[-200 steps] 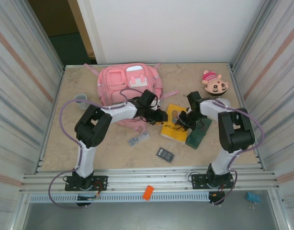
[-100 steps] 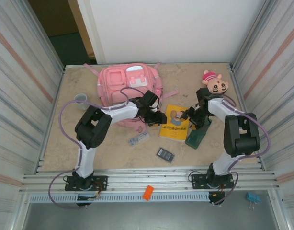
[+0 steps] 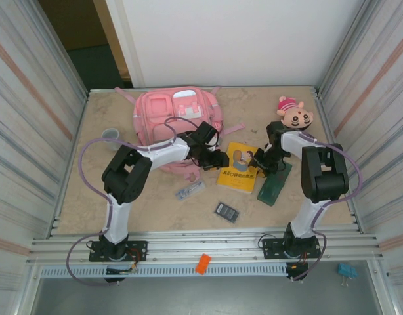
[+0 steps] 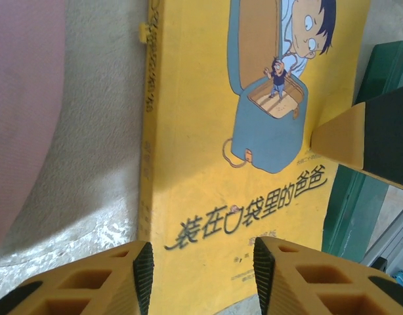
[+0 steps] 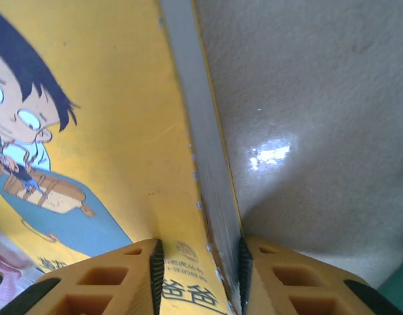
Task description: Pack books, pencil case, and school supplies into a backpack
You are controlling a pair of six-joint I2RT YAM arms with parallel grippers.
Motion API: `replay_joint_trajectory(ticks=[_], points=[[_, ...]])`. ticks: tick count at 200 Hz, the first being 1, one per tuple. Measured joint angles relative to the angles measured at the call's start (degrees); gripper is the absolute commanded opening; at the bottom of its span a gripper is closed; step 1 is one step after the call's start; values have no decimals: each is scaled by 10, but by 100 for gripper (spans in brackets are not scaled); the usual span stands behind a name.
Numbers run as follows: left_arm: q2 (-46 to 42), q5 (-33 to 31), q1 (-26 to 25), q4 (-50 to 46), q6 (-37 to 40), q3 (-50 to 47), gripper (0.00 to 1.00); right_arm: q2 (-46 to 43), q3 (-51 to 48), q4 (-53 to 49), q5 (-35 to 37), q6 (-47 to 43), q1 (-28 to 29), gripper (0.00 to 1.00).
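Right gripper point(image 5: 198, 259) is closing on the edge of the yellow book point(image 5: 109, 131), with one pad on the cover and the other past the grey page edge. Left gripper point(image 4: 203, 259) hovers over the book's opposite side, jaws apart, nothing between them. The book rests on the table point(image 3: 123, 203) between the pink backpack point(image 3: 172, 115) and the green pencil case point(image 3: 275, 185), just beside the case. The calculator point(image 3: 226, 212) and the silvery item point(image 3: 190, 191) lie nearer the arms' bases.
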Motion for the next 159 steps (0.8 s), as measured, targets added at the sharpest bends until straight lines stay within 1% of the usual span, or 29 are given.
replay_joint_trajectory(ticks=[20, 36, 92, 128, 159], points=[[8, 1, 0, -5, 0, 14, 46, 1, 3, -7, -1, -10, 0, 19], [16, 1, 0, -9, 0, 21, 46, 2, 5, -10, -3, -10, 0, 17], [34, -19, 3, -29, 2, 34, 51, 2, 7, -11, -6, -10, 5, 17], [34, -49, 9, -56, 10, 45, 50, 2, 7, -11, -5, -10, 5, 16], [49, -53, 11, -76, 22, 64, 49, 2, 7, -11, -7, -10, 5, 16]])
